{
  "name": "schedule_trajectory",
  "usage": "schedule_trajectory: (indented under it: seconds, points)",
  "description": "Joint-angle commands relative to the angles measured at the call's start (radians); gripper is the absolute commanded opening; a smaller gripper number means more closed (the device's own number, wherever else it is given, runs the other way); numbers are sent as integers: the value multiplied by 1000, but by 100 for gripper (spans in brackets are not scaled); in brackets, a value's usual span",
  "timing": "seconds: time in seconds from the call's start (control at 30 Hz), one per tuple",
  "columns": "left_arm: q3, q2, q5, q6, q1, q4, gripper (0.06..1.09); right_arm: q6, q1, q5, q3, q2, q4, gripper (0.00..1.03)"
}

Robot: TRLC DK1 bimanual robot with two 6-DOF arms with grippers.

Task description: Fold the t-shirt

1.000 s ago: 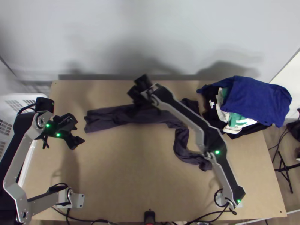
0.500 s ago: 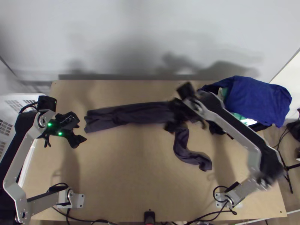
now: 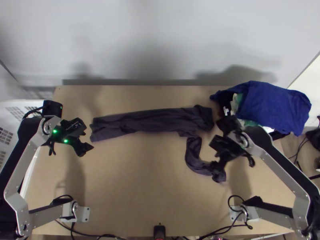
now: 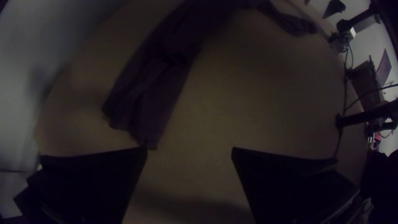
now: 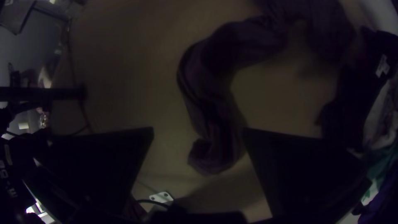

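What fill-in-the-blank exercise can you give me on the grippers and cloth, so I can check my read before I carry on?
The left gripper and the right gripper both stand ____, not shut. Nearer the curved tail of the t-shirt is the ____ gripper. The top cloth on the pile is coloured ____.

Missing words: open; right; blue.
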Motion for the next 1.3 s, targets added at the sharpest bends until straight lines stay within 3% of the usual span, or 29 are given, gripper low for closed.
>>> schedule_trajectory:
  seconds: [0.0,0.4,0.93,1.2,1.27]
  points:
    - [11,4,-13,-21,-20,5,105,-129,-96,13,-109,-82,-74,99]
    - [-2,-36,-36,-70,-51,5,105,-158,-66,45,-244,-70,-33,99]
    - [-25,-65,-42,-92,-55,2,105,-125,-72,56,-295,-67,119,86]
    - [-27,-68,-45,-90,-55,2,105,-125,-69,56,-315,-85,142,44]
    - [-27,-70,-45,-92,-55,2,105,-125,-63,56,-327,-93,151,30]
